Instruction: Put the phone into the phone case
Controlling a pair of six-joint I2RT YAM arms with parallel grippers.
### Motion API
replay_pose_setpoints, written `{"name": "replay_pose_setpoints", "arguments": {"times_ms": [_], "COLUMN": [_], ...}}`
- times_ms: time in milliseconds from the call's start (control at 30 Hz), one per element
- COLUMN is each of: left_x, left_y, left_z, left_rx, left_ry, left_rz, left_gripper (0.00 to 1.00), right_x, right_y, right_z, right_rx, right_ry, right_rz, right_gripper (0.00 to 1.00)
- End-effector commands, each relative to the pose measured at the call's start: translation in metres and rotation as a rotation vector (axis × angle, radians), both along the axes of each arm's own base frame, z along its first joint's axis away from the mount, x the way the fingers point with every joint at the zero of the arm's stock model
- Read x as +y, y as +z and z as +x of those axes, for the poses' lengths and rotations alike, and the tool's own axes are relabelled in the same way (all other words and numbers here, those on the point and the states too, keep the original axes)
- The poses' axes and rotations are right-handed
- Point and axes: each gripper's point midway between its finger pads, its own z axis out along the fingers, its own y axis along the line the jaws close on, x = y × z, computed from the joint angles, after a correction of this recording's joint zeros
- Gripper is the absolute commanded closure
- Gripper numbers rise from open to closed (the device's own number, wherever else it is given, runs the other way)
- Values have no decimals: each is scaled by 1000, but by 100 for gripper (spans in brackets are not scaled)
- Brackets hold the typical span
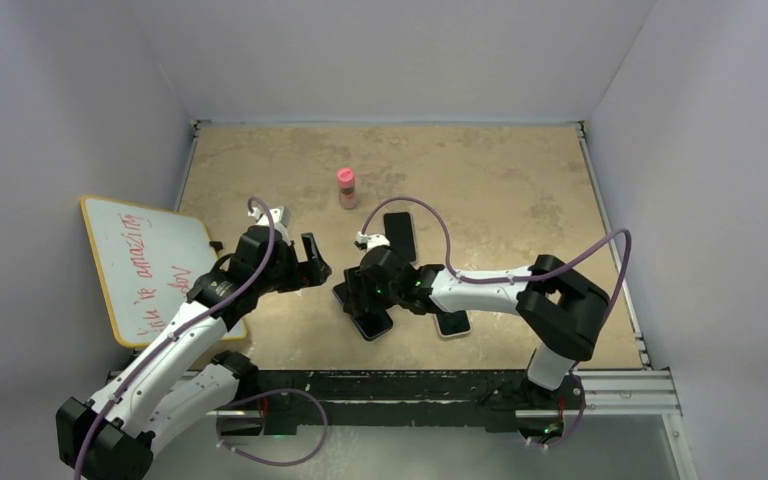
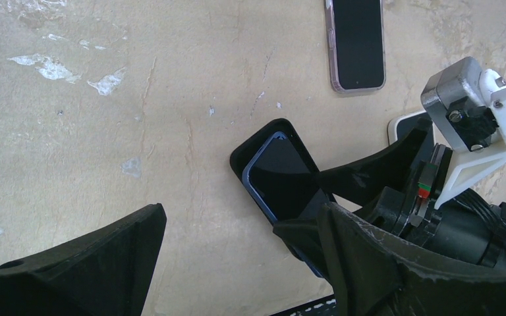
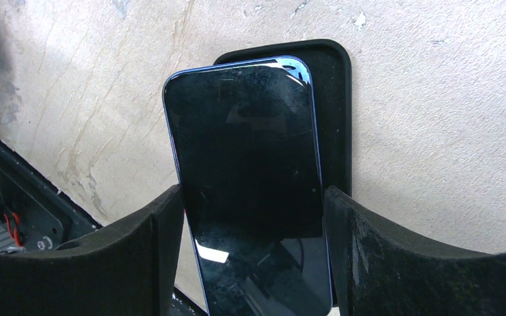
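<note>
The blue-edged phone (image 3: pixel 247 164) with a dark screen is between my right gripper's (image 3: pixel 253 263) two fingers, which are opening at its long sides. Its far end rests in the black phone case (image 3: pixel 335 112), which lies flat on the table. The phone is skewed, with its left edge over the case's left rim. In the top view the phone and case (image 1: pixel 368 322) lie just under the right gripper (image 1: pixel 355 300). My left gripper (image 1: pixel 312 262) is open and empty to their left. In its wrist view (image 2: pixel 237 263) the phone (image 2: pixel 283 178) sits skewed over the case (image 2: pixel 238 155).
A second phone in a clear case (image 1: pixel 400 236) lies behind the right gripper, and a white-edged one (image 1: pixel 452 322) lies under the right arm. A pink bottle (image 1: pixel 347 187) stands at the back. A whiteboard (image 1: pixel 145 262) lies at the left table edge.
</note>
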Motion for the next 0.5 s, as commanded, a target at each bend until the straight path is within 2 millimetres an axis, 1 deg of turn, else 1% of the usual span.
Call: {"name": "replay_pose_setpoints", "arguments": {"times_ms": [0, 100, 233, 333, 467], "left_x": [-4, -10, -15, -17, -21], "left_y": [6, 2, -9, -17, -21], "left_z": [5, 4, 0, -2, -4], "left_rx": [-30, -18, 34, 63, 74], "left_ry": [1, -18, -52, -64, -73], "left_rz": [-33, -55, -51, -48, -69], "left_gripper": [11, 11, 11, 10, 11], "right_x": [10, 11, 10, 8, 5], "right_y": [13, 11, 15, 19, 32], "right_z": [12, 12, 11, 10, 9], "right_rx": [-48, -43, -43, -46, -58], "right_ry": [-43, -39, -46, -43, -41], "right_rz": [49, 41, 48, 43, 61], "right_gripper": [27, 21, 19, 14, 14]}}
